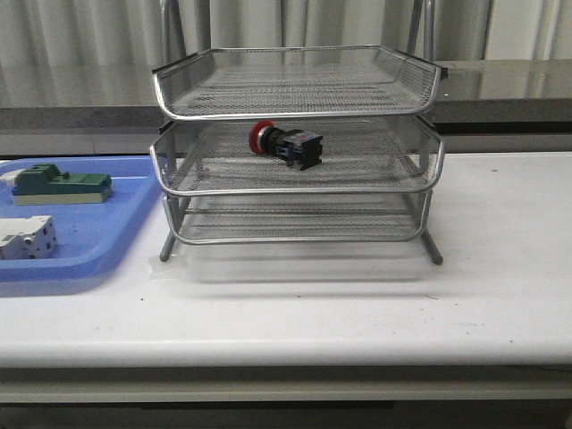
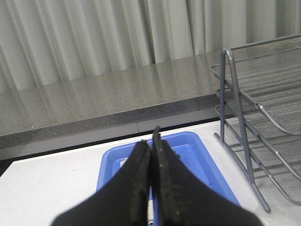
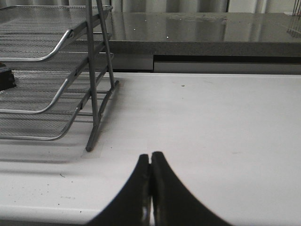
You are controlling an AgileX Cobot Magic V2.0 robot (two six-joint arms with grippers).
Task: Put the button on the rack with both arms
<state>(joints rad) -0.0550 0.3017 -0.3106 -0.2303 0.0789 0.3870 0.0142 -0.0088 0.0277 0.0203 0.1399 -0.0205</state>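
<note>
- While neither arm shows in the front view, the button (image 1: 284, 145) lies on its side in the middle tier of the rack (image 1: 298, 189), just above the centre of the frame, red cap pointing left and blue-black block to the right.
- It rests on the mesh with nothing holding it, clear of the tier's rims on both sides, so I judge the placing as done.
- Around it, the rack stands upright on the white table (image 1: 500, 268), its top and bottom tiers bare as far as I can see.
- To the lower left, a blue tray (image 1: 107, 246) sits just beside the rack, carrying a green block (image 1: 61, 185) and a white terminal block (image 1: 27, 239).
- From its own camera, the left gripper (image 2: 152, 155) has its fingers pressed together on nothing, hanging above the blue tray with the rack's side frame off to the right.
- Likewise the right gripper (image 3: 151, 165) is closed and empty, well above bare table, the rack's leg up and to the left.
- What could still go wrong, I think: the cylindrical body might roll on the mesh if an arm knocks the frame while moving.
- A swing by the left arm could also catch the tray's edge, being so near.
</note>
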